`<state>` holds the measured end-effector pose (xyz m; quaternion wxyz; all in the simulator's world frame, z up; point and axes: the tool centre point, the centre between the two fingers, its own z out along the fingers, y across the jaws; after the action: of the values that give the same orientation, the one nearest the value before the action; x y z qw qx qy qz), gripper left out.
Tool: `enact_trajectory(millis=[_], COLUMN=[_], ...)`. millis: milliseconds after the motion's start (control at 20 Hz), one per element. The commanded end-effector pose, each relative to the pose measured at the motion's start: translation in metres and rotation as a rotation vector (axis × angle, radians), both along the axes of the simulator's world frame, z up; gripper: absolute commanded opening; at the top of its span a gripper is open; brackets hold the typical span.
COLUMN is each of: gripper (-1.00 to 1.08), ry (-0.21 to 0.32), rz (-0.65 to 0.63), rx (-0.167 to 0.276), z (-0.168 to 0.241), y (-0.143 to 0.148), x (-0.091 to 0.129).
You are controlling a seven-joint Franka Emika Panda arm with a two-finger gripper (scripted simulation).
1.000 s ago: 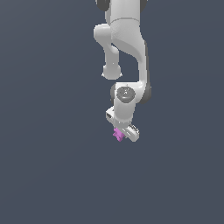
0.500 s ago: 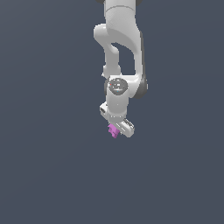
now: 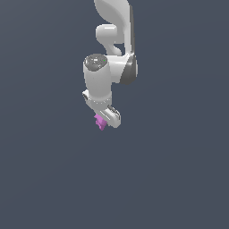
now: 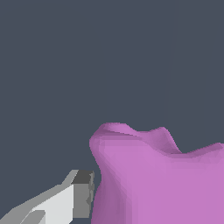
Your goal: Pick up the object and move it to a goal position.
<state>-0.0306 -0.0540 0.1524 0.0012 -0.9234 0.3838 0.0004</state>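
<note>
I held the pink object [image 3: 100,121] in my gripper [image 3: 105,119], with the fingers squeezed shut on it. It was a small, bumpy pink piece (much smaller than my gripper). It stuck out a little from the fingers on the exterior view's left. My white arm [image 3: 109,62] hung down from above, so the gripper pointed down with the piece at its tip. I think I held it tight like that so it would not slip while I carried it.

In the wrist view the object [image 4: 162,179] looked huge because it sat right under the camera. One grey finger pad [image 4: 83,194] was just beside its edge.

All around was plain dark grey. I could not see any goal mark, so I could not tell how far I had to go.
</note>
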Motion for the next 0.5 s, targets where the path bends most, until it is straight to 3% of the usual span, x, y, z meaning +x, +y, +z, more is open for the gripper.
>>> enact_trajectory(millis=[0, 450], gripper=[-1.0, -1.0], ry=[0.0, 0.0], rz=[0.0, -0.001], rx=[0.001, 0.0], z=[0.024, 0.108], y=[-0.022, -0.1], x=[-0.006, -0.023])
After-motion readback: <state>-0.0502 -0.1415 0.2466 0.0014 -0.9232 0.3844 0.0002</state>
